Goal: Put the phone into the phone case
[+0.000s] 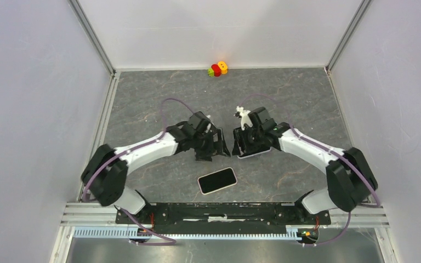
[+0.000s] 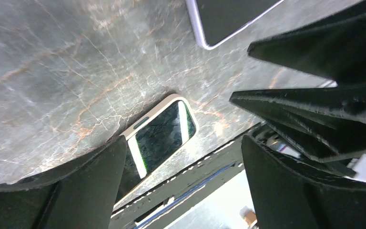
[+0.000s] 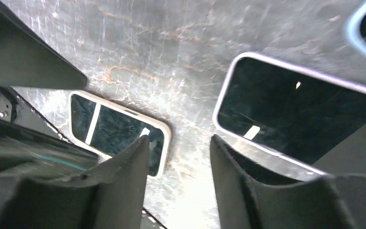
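Hovering with its jaws spread wide and empty, the left gripper frames what I take to be the cream-rimmed case, lying flat beyond its fingers, untouched. Just beside it, the right gripper is parted narrowly and holds nothing. The lavender-edged phone lies flat, partly under one finger. Pinching so thin a slab risks skidding it away, and the crowded grippers could collide.

Glossy-faced phone, matt stone-look table

A grey marbled table bears a cream-rimmed dark slab and a lilac-rimmed dark slab. A small red, green and orange toy sits at its far edge.
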`<state>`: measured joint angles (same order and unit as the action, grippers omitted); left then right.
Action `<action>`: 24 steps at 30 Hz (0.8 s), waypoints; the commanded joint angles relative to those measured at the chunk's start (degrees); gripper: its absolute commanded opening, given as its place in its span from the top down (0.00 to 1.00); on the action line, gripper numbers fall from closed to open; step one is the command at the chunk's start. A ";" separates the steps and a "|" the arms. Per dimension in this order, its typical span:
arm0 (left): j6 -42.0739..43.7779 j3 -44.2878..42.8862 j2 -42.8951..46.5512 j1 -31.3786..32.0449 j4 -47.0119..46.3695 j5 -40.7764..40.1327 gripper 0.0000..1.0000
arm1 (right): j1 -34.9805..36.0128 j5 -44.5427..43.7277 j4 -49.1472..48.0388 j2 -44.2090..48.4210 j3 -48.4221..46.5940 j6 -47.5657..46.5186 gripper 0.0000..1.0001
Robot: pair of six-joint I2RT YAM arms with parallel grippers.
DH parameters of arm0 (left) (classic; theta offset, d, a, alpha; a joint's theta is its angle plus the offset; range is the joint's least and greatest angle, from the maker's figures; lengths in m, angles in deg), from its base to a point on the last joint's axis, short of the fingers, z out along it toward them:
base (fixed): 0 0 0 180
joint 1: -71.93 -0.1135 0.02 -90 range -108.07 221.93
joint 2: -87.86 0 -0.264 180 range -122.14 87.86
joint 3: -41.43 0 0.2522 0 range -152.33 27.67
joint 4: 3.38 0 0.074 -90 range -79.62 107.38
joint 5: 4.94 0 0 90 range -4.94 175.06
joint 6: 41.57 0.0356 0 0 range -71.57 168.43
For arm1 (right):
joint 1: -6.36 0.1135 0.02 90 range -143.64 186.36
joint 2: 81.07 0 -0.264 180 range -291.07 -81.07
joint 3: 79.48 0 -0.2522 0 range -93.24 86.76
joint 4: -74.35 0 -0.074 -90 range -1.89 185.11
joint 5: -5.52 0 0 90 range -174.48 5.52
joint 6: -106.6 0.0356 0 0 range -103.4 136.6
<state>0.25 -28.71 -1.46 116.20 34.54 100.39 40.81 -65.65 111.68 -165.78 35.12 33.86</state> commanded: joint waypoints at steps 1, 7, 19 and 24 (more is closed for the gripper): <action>-1.88 7.11 10.91 -5.43 -12.24 2.77 0.00 | -5.26 1.65 -5.79 6.61 3.39 2.85 0.35; -6.52 17.01 21.47 -14.66 -23.75 10.13 0.00 | -11.18 4.04 -10.71 12.80 8.75 5.09 0.02; 8.69 18.39 35.50 -21.87 -17.55 6.06 0.00 | -12.70 -2.77 -10.07 17.28 10.20 3.47 0.02; 18.40 17.23 40.50 -21.92 -13.70 -3.72 0.00 | -12.84 -11.08 -12.55 23.27 11.91 1.22 0.02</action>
<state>6.89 -8.88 35.20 94.49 18.59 105.35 28.29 -68.25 102.98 -147.97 45.72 37.66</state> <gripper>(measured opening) 0.996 0.979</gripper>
